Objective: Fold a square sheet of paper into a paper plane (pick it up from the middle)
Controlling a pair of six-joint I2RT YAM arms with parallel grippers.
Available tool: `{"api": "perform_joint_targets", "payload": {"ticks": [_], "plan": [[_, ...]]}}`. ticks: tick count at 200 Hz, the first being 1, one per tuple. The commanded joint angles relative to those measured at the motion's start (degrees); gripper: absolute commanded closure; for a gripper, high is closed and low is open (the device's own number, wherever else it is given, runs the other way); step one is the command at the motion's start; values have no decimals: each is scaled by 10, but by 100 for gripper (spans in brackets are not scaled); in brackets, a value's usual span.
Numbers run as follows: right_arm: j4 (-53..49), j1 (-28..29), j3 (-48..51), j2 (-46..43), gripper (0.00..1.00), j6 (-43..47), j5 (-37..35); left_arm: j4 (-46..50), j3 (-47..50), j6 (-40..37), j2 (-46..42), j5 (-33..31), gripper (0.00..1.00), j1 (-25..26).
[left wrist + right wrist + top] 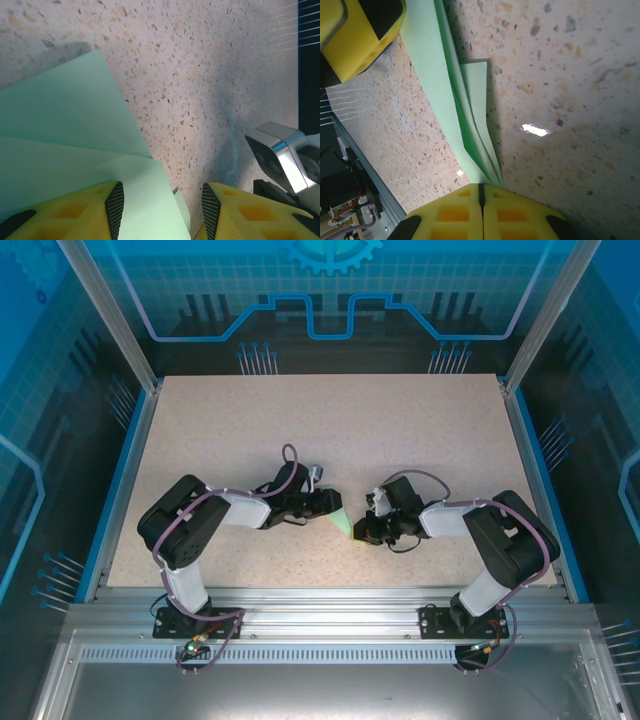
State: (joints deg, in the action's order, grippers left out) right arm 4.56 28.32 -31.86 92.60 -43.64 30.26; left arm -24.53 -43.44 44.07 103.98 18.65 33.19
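- Yellow fingers [75, 212] of the left pincer [159, 205] sit closest in its wrist view. They are about half apart with nothing clamped between them. One hangs over green paper and the other over bare table [210, 75]. Whether either pad touches down I cannot tell.
- Just right of that pincer, the sheet of paper [65, 145] lies near the middle of the table, toward the near edge, between the two arms. It is already creased: overlapping pale green layers meet along a slanted fold edge.
- Further right, the right pincer [481, 195] is closed tight. The folded layers narrow into the seam between its pads, so it appears to pinch the paper's narrow end. There the layers stand a little off the table and cast a shadow.
- The step in hand looks like setting a fold, with the right side anchoring the paper and the left side free to press.
- To do it well, the right grip should stay low and not pull, since thin paper tears or slides out easily.
- The left pincer should come down flat on the fold line and stroke away from the pinched end, so no bubble is trapped.
- The layer edges should be matched before any firm pressing, because a crooked crease here would skew the plane's nose.
- The likely risk is a pad dragging the top layer sideways and undoing the alignment.
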Motion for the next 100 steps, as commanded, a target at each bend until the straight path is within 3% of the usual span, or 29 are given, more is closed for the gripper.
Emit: {"api": "perform_joint_targets", "payload": {"ticks": [1, 48, 100], "plan": [[-90, -8, 30, 19, 95, 14, -62, 3, 21, -4, 8, -31, 51, -31], [-97, -9, 29, 13, 95, 16, -63, 57, -3, -47, 10, -23, 50, -80], [-99, -13, 28, 4, 95, 17, -60, 42, -8, -64, 27, 1, 50, -122]]}}
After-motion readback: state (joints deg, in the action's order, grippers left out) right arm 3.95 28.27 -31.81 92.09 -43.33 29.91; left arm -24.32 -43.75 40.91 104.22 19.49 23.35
